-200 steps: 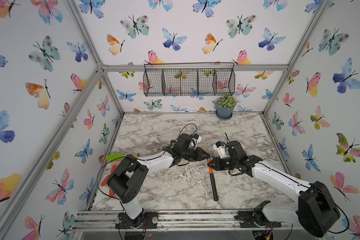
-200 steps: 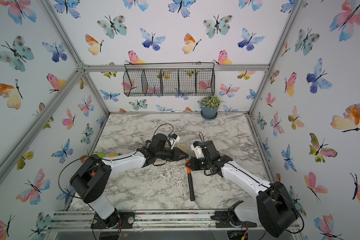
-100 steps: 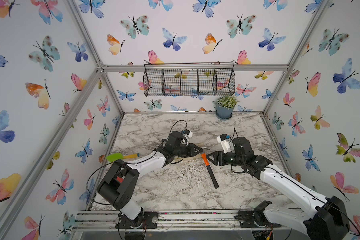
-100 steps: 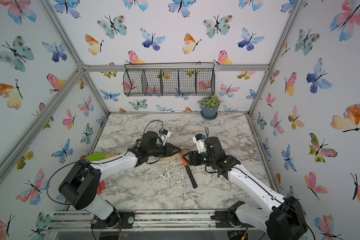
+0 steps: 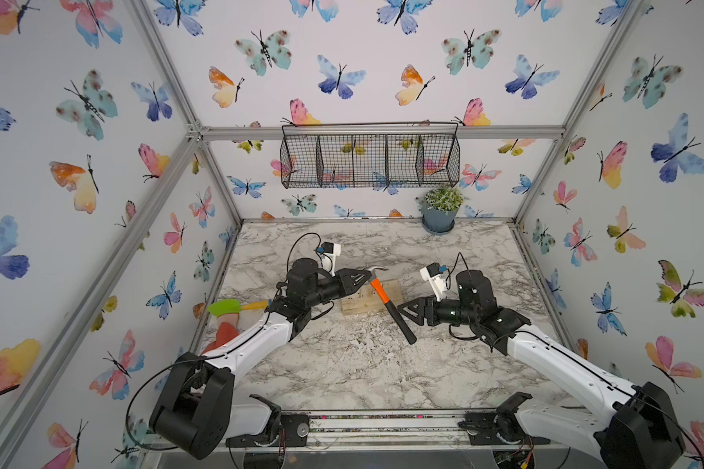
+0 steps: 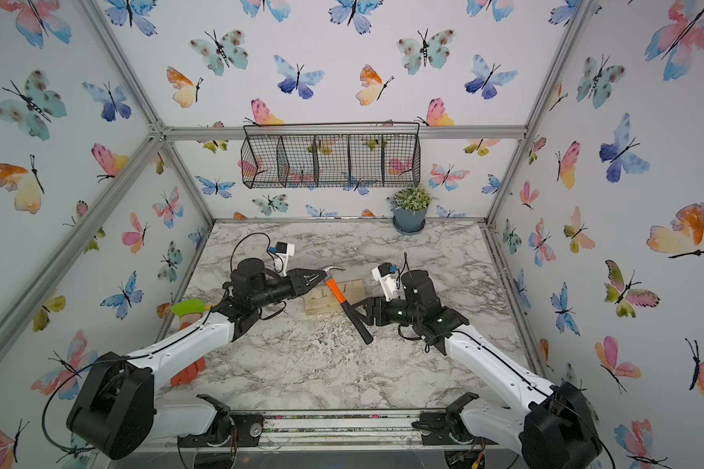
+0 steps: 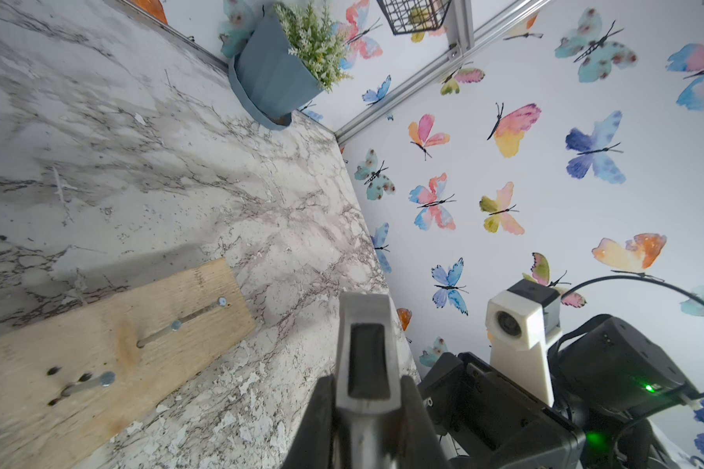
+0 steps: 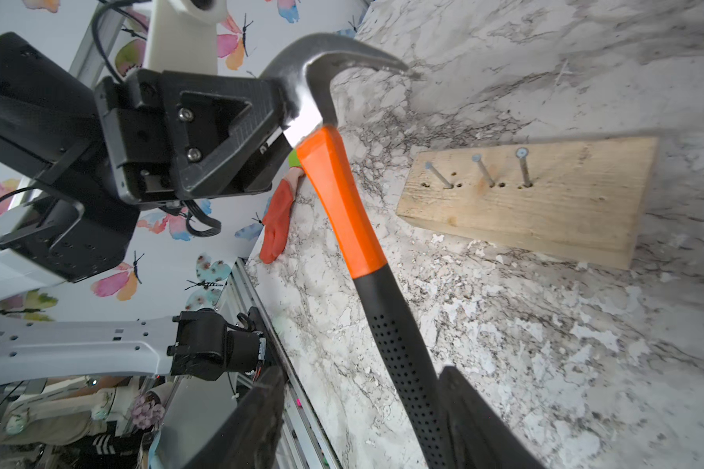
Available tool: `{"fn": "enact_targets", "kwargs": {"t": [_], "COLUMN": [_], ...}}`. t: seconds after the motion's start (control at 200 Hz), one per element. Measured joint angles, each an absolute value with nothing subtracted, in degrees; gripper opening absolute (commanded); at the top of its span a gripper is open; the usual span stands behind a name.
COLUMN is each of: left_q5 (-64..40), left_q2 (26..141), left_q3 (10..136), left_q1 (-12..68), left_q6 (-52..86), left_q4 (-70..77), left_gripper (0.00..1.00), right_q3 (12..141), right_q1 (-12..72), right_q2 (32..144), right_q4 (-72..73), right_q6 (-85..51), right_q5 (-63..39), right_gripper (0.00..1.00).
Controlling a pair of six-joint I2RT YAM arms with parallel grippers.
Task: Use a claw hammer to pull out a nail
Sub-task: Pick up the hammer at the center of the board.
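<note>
Three nails point(image 8: 480, 170) in rough plank point(image 8: 553, 219); left fingers point(image 8: 220, 126) clench steel head of claw hammer point(image 8: 342, 211), right fingers point(image 8: 484, 426) splayed.

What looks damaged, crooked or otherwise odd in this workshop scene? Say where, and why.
The three nails in the wooden block lean at different angles, with empty holes beside them. The tabletop near the block is chipped and flaking. The left gripper holds the hammer by its steel head, not its handle.
</note>
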State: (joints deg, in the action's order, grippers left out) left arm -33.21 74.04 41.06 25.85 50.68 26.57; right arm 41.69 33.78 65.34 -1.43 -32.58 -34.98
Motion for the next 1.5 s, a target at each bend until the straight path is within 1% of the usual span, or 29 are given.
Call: {"fn": "enact_targets", "kwargs": {"t": [0.155, 0.29, 0.441, 0.521, 0.611, 0.771, 0.981, 1.201, 1.502], "left_q5": [-34.7, -37.3, -37.0, -35.6, -33.2, -28.1, -23.8, -22.5, -22.1], "left_q2": [73.4, 73.3, 71.9, 70.4, 68.7, 67.4, 67.4, 67.4, 66.9], "left_q3": [40.3, 38.9, 36.9, 35.9, 35.2, 35.2, 36.2, 35.6, 30.8], "left_q1": [24.2, 23.3, 23.3, 23.3, 23.3, 23.3, 23.2, 23.2, 23.2], "left_q6": [53.9, 57.6, 59.6, 60.0, 60.2, 60.5, 61.7, 64.2, 69.6], "left_q4": [31.2, 35.7, 36.1, 35.8, 35.7, 35.3, 35.0, 38.1, 42.7], "left_gripper": [0.00, 0.00, 0.00, 0.00, 0.00, 0.00, 0.00, 0.00, 0.00], "right_q3": [41.8, 43.2, 43.5, 43.5, 44.4, 44.9, 41.1, 39.4, 34.8], "right_q1": [33.8, 33.8, 33.8, 33.8, 33.8, 36.8, 39.9, 39.9, 39.9], "right_q2": [66.9, 67.9, 66.6, 64.5, 64.0, 68.2, 71.9, 72.9, 70.5], "right_q4": [0.4, 1.0, 4.6, 6.9, 9.0, 10.9, 13.5, 17.7, 27.2], "right_q6": [-32.4, -32.3, -33.1, -33.5, -34.0, -34.8, -37.4, -40.0, -43.5], "right_q5": [-36.7, -36.7, -36.4, -36.8, -39.6, -43.9, -44.8, -40.2, -27.4], "right_gripper": [0.68, 0.67, 0.68, 0.68, 0.67, 0.66, 0.67, 0.69, 0.73]}}
